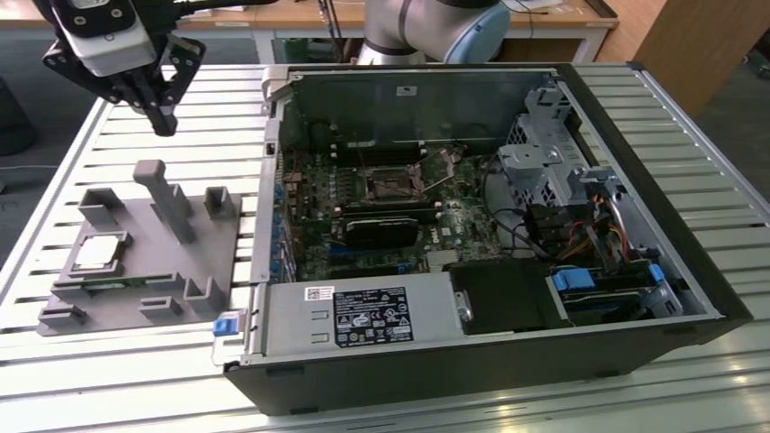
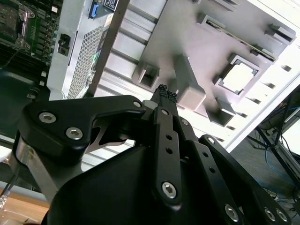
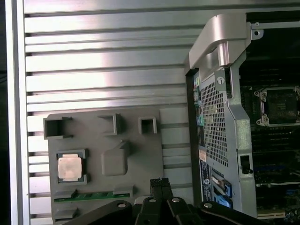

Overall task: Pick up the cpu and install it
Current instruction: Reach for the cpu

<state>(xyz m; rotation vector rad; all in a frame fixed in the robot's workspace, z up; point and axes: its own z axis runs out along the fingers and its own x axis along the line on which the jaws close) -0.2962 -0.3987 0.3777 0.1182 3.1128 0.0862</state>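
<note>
Slatted table [image 1: 680, 113] bears one cpu [image 1: 99, 253], one tray [image 1: 151, 251], one computer [image 1: 398, 113]

silvery cpu [image 3: 69, 168], grey tray [image 3: 140, 159], black gripper [image 3: 160, 182]

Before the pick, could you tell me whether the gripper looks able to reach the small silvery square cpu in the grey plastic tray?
Probably yes: the cpu lies uncovered in the grey plastic tray, and the black gripper, shut, hangs higher up; only the tall grey peg stands nearby.

Robot lab: slotted aluminium bench [image 1: 121, 388], opened computer case [image 1: 409, 104].
</note>
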